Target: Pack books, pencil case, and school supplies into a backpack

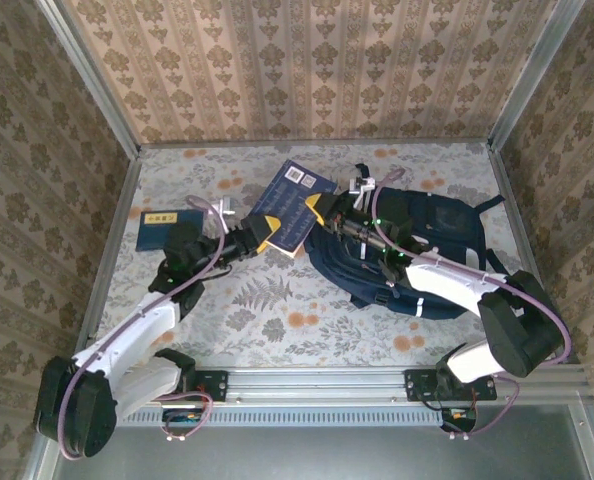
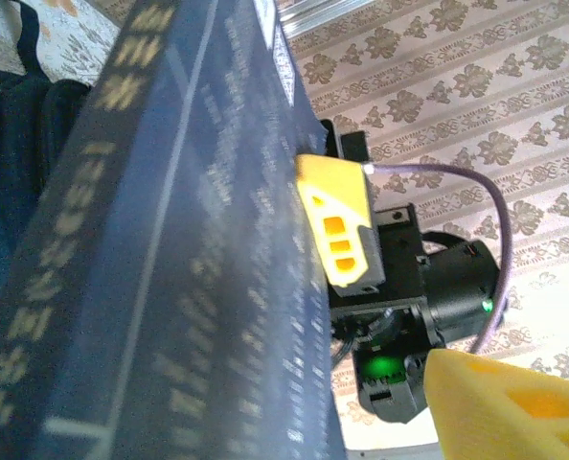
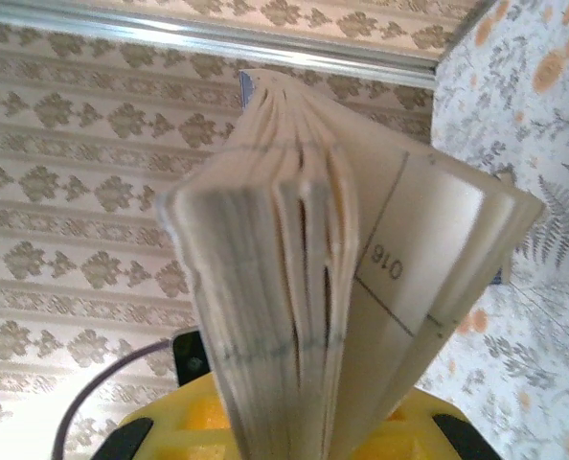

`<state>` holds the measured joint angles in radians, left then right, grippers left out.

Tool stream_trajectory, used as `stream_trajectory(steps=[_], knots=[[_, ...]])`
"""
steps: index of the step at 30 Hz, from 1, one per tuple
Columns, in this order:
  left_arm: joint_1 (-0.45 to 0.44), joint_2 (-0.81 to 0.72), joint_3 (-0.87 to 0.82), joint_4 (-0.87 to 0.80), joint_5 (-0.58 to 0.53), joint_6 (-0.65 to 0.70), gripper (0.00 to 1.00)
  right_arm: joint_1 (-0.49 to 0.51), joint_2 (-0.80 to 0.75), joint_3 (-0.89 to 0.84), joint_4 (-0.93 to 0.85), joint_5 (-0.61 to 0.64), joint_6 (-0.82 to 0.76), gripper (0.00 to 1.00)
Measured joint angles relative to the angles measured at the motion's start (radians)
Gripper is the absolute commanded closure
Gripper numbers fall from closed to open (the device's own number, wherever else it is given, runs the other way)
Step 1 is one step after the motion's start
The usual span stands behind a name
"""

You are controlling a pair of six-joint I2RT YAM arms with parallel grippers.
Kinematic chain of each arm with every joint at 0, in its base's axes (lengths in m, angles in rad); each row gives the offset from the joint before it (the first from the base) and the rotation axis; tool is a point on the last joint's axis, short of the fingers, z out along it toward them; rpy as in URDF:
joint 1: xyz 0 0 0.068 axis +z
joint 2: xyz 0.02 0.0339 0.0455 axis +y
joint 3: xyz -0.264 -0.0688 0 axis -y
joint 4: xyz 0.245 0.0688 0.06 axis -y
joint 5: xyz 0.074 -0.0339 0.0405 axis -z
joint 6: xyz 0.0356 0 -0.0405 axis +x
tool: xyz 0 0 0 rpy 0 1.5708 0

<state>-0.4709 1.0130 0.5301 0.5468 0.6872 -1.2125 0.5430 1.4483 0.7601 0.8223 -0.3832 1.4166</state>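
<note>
Progress looks early: the thin dark navy book with a white-mark grid [image 1: 289, 208] hangs in the air just left of the large navy-blue fabric backpack [image 1: 432, 245], not yet inside it. Right claw [image 1: 319, 211] is clamped on the book's edge. Its wrist view looks straight onto the fanned pages [image 3: 284, 287], and one yellow finger [image 2: 337, 230] presses flat on the cover. Left claw [image 1: 267, 234] is closed on the book's lower corner. The thin blue book with a yellow label [image 1: 162, 230] lies flat on the flower-patterned bench [image 1: 277, 310], well apart from the backpack and left to pack. What the backpack already holds I cannot tell. A page corner reads "016"; the cover's pale characters and white code sticker are too blurred to read, as is the yellow label
</note>
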Motion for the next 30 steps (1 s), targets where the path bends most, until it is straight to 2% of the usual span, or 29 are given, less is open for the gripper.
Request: stream_trajectory(steps=[2, 8, 10, 11, 12, 13, 17, 23, 30], knots=[[-0.024, 0.033, 0.000, 0.024, -0.028, 0.000, 0.37, 0.009, 0.000, -0.016, 0.021, 0.044, 0.013, 1.00], [-0.047, 0.070, 0.001, 0.039, -0.100, 0.026, 0.85, 0.020, 0.000, -0.056, 0.045, 0.126, 0.050, 1.00], [-0.047, 0.070, 0.005, 0.037, -0.111, 0.041, 0.98, 0.021, 0.000, -0.061, 0.050, 0.138, 0.054, 0.86], [-0.048, 0.069, 0.010, 0.032, -0.115, 0.043, 1.00, 0.021, 0.000, -0.065, 0.050, 0.143, 0.055, 0.74], [-0.051, 0.069, 0.013, 0.025, -0.116, 0.050, 1.00, 0.022, -0.003, -0.067, 0.050, 0.147, 0.056, 0.64], [-0.051, 0.069, 0.014, 0.024, -0.121, 0.057, 1.00, 0.023, -0.006, -0.068, 0.041, 0.148, 0.048, 0.57], [-0.045, 0.043, 0.018, -0.002, -0.135, 0.082, 1.00, 0.020, -0.069, -0.068, -0.117, 0.164, -0.020, 0.45], [0.022, -0.080, 0.019, -0.140, -0.134, 0.147, 1.00, -0.013, -0.208, 0.074, -0.622, 0.268, -0.280, 0.45], [0.103, -0.176, 0.033, -0.324, -0.130, 0.231, 1.00, -0.126, -0.179, 0.229, -1.019, 0.348, -0.509, 0.45]])
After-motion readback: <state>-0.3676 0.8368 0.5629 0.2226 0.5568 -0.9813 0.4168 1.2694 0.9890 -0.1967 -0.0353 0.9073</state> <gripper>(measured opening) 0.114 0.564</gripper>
